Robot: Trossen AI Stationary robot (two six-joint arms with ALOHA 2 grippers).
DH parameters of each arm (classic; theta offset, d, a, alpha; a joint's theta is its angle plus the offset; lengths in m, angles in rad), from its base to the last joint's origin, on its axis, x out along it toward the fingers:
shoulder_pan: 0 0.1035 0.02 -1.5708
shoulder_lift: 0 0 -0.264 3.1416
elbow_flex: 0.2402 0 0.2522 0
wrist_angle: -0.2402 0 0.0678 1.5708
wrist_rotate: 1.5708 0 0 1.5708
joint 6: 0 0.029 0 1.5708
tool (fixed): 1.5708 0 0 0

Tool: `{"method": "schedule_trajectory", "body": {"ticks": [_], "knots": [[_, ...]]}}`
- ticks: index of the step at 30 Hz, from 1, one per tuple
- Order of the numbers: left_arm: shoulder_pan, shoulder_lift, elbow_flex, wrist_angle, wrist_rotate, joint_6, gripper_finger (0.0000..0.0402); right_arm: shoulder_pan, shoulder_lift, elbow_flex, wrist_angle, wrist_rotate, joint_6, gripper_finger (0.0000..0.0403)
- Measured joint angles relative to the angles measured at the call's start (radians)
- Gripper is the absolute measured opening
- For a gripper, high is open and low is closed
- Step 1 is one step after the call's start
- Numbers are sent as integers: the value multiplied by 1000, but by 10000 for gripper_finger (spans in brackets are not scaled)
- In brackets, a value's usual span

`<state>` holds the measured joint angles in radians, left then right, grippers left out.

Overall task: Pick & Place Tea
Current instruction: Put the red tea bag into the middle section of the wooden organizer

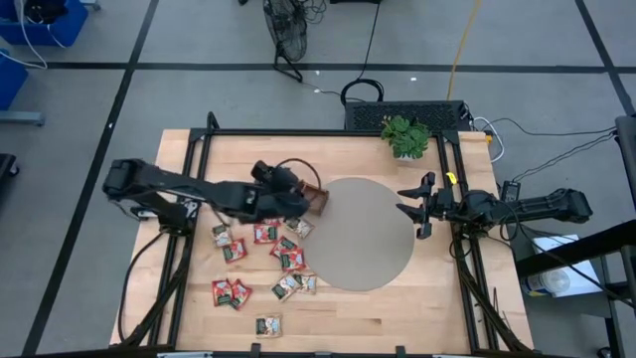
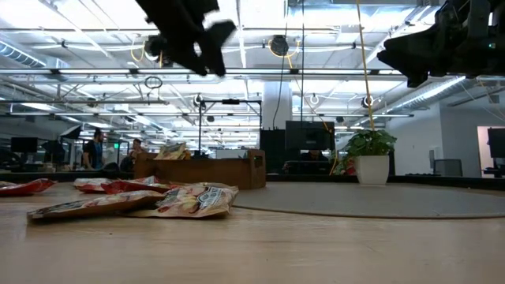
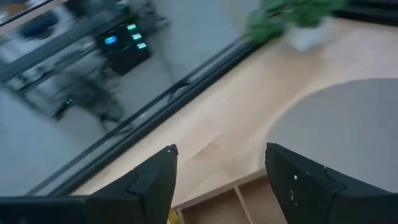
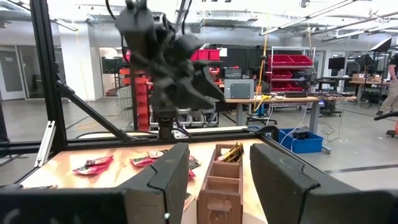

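Tea sachets (image 1: 260, 259) lie scattered on the wooden table (image 1: 397, 308), mostly red with a pale one nearest the front edge, all on the left arm's side of the round grey mat (image 1: 363, 234) and just in front of the wooden compartment tray (image 4: 221, 177). The left gripper (image 3: 221, 171) hangs above the tray with its fingers spread and nothing between them, so the step in hand looks like the release of a sachet into a compartment, or the moment just after it. To do it well, the gripper should rise clear of the tray walls before swinging back, then come down squarely on a single sachet that lies apart from its neighbours, since several overlap. In the right wrist view the tray's far compartment holds at least one yellowish sachet (image 4: 231, 151) standing on edge; the nearer compartments look empty. The right gripper (image 1: 421, 209) waits at the mat's far side near the potted plant (image 1: 405, 134), fingers open and holding nothing.
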<state>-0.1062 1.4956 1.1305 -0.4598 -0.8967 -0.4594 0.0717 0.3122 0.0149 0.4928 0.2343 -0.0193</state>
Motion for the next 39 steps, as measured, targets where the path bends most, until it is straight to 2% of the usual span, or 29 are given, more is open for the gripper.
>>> {"method": "schedule_trajectory", "body": {"ticks": [7, 13, 22, 25, 31, 34, 39], "knots": [[-41, -155, -41, -12, 224, 199, 244, 0, 6, 0, 3, -1, 0, 155], [-37, -278, -169, 38, 293, 204, 244, 0, 6, 0, 2, 0, 0, 155], [-2, -473, -484, 401, 448, 222, 244, 0, 13, 0, -12, 0, 0, 155], [14, -516, -556, 436, 518, 183, 244, 0, 13, 0, -12, 0, 0, 155], [30, -511, -621, 343, 541, -77, 244, 0, 13, 0, -12, 0, 0, 155], [29, -473, -615, 262, 607, -189, 244, 0, 13, 0, -12, 0, 0, 155], [6, -373, -590, 217, 689, -191, 244, 0, 13, 0, -12, 0, 0, 155]]}}
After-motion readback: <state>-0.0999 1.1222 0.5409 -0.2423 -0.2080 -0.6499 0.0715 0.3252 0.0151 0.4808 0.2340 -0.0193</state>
